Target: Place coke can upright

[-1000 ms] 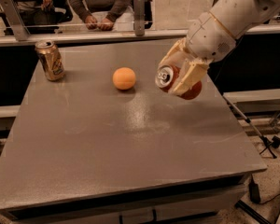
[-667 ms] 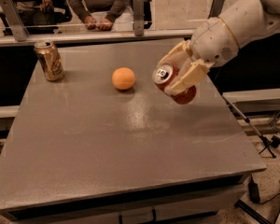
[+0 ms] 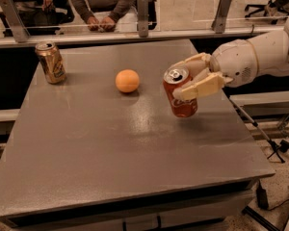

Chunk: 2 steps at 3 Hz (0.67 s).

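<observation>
The gripper (image 3: pixel 183 81) grips the coke can (image 3: pixel 184 108) between its fingers. The can is nearly upright (silver top tipped slightly), its base seemingly just above the table (image 3: pixel 135 148). Left of the gripper lies an orange ball (image 3: pixel 127 80), and a gold can (image 3: pixel 50 62) stands well beyond it.

Matt plastic hand (image 3: pixel 183 81), over smooth table (image 3: pixel 111 143) at right, clasps glossy metal coke can (image 3: pixel 184 106).
</observation>
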Each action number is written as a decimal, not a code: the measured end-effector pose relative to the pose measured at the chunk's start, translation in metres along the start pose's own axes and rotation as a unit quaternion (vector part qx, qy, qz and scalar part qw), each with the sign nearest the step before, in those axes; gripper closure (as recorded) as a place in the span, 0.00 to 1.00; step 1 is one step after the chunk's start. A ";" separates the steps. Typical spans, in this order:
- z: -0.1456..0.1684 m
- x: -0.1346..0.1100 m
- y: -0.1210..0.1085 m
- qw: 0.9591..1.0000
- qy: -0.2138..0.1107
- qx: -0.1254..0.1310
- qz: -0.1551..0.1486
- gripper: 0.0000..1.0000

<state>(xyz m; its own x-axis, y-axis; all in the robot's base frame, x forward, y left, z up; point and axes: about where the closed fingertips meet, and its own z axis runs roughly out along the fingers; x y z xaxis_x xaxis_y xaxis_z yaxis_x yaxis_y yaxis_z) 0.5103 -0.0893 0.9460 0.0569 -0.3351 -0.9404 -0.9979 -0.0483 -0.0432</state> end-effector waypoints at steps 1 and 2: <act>-0.006 0.002 0.005 0.998 -0.060 0.008 0.024 1.00; -0.009 0.007 0.009 0.994 -0.101 0.011 0.036 1.00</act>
<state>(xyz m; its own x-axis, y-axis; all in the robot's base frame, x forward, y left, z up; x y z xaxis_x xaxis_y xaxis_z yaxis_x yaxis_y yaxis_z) 0.5023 -0.1002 0.9415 -0.0191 -0.1417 -0.9897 -0.9997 -0.0093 0.0206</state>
